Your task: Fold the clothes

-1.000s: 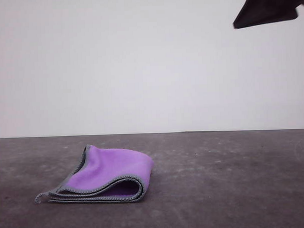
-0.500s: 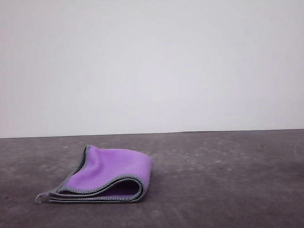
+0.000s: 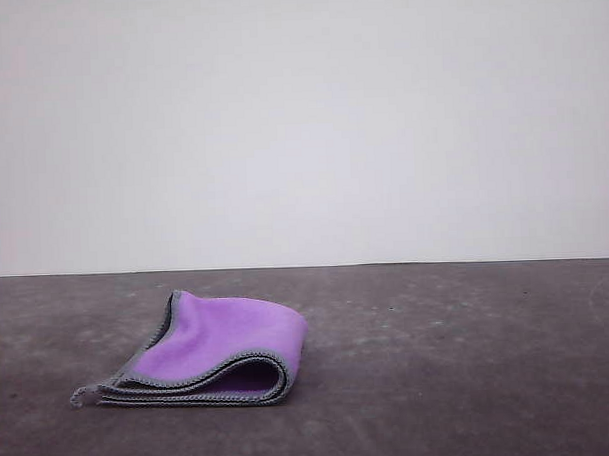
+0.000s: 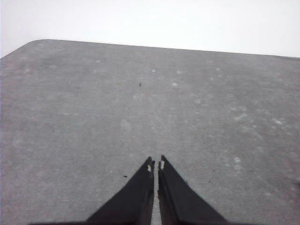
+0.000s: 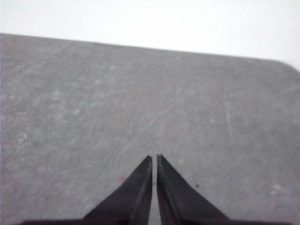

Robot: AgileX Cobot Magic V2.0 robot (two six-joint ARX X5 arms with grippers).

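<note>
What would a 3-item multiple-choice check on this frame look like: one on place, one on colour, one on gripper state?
1. Where on the table does the cloth lie in the front view?
A. left of centre
B. far right edge
C. hanging off the back edge

2. Which colour is the cloth's upward face?
A. yellow
B. purple
C. white

3. How do the two grippers stand?
A. both wide open
B. one clamped on the cloth
C. both shut, holding nothing

Answers:
1 A, the folded cloth sits left of centre, flat on the grey table.
2 B, the top face is bright purple, with a grey stitched edge around it.
3 C, the left gripper and the right gripper each show fingertips pressed nearly together above bare tabletop, with nothing between them.
</note>
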